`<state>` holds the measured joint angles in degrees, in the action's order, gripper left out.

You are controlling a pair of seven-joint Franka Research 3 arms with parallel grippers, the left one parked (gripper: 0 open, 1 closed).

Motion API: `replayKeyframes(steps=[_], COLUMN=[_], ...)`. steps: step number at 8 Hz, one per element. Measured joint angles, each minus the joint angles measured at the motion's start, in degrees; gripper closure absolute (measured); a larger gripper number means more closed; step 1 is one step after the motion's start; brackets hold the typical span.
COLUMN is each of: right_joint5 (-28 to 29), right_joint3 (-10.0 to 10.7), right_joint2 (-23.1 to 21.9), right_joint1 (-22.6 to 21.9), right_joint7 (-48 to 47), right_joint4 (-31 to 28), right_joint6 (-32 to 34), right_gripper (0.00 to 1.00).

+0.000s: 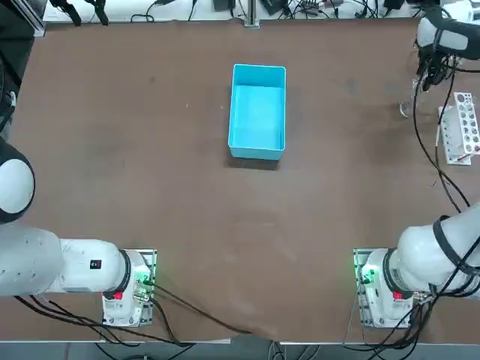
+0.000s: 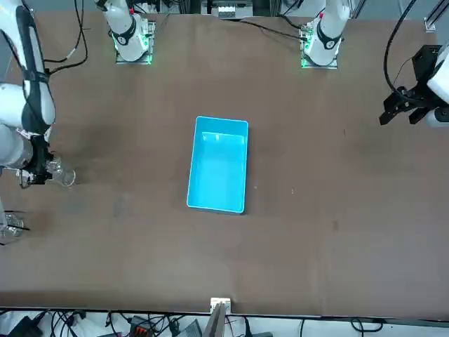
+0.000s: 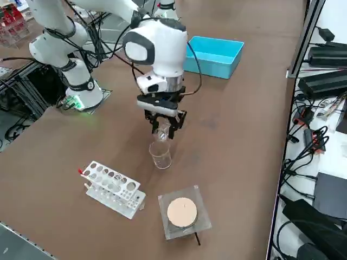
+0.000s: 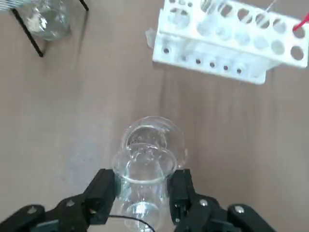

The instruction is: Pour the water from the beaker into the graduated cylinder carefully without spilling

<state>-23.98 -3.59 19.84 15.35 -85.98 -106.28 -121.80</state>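
Brown tabletop [image 3: 233,141], matte, with cables and gear along its edges. Nearest in the right side view: a clear square stand with a tan disc [image 3: 181,212], then a white holed rack [image 3: 113,189] lying beside it, a red mark at one end. Just past these stands the cylinder [image 3: 161,155], upright on the table, clear glass, rim open. Directly above it hangs the right gripper [image 3: 162,128], pointing down from the white wrist, jaws shut on the beaker [image 3: 160,134]. Wrist view: black fingers [image 4: 103,189] press the beaker's wall from both sides; the beaker [image 4: 143,166] is tilted, its lip over the cylinder's [image 4: 157,137] round mouth, rims overlapping. Water cannot be made out in either glass. Rack [image 4: 227,42] and a glass flask [image 4: 46,19] in a black wire frame lie beyond the cylinder in that view. Farther off, mid-table, a blue box [image 3: 215,55] sits well apart from the glassware. Front view puts the gripper [image 2: 38,172] near the table's edge.
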Motion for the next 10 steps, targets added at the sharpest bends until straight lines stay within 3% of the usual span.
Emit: replayKeyframes(steps=[2,6,10], right_joint5=[-9.16,-22.91,-35.64], right_joint3=[-0.16,-0.49,-0.47], right_joint2=[-0.12,0.39,8.91], right_joint1=[-4.21,-18.11,-30.10], right_joint7=[-7.22,-19.89,-32.95], right_joint4=[0.07,3.32,4.21], right_joint6=[1.28,15.80,22.60], right_gripper=[0.39,0.39,0.39])
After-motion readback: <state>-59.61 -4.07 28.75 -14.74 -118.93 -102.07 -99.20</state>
